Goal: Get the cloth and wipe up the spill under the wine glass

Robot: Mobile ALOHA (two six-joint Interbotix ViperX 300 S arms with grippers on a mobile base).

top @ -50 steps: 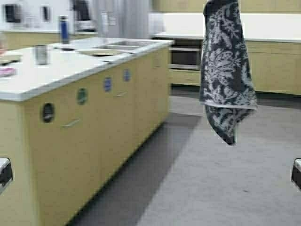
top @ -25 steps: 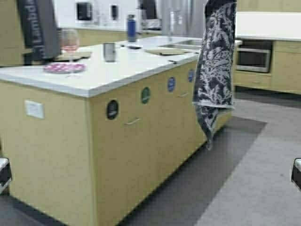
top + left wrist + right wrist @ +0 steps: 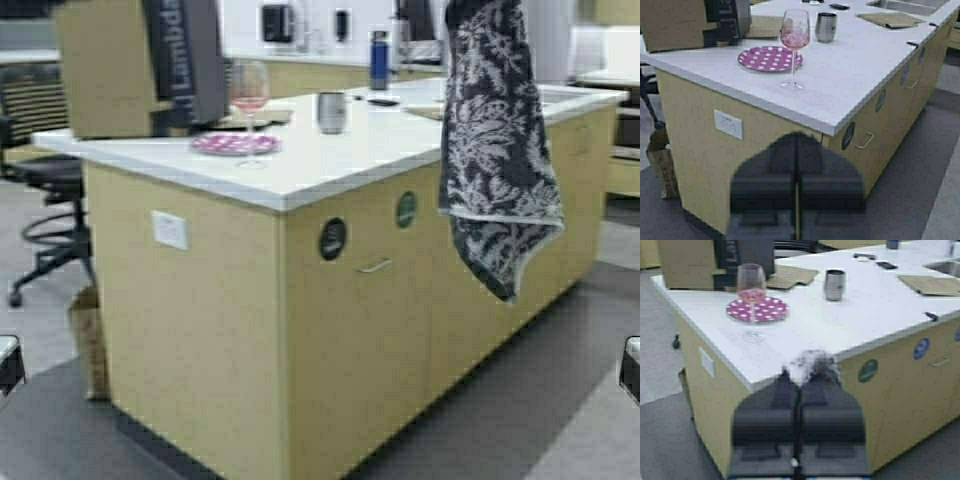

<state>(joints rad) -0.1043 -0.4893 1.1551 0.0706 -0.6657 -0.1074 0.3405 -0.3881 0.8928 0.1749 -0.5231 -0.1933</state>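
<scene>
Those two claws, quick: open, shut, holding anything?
Left gripper: shut, empty.
Right gripper: shut on the cloth, which hangs beside the counter.

Navy cloth [image 3: 497,150], pale leaf print; wine glass [image 3: 249,104] liquid seemingly pinkish.

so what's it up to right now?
The robot faces the corner of a kitchen island, and neither arm has reached the counter. The right gripper is shut on the cloth, which hangs in front of the camera. The left gripper is shut and empty. The wine glass stands beside a polka-dot plate, with a steel tumbler behind.
</scene>
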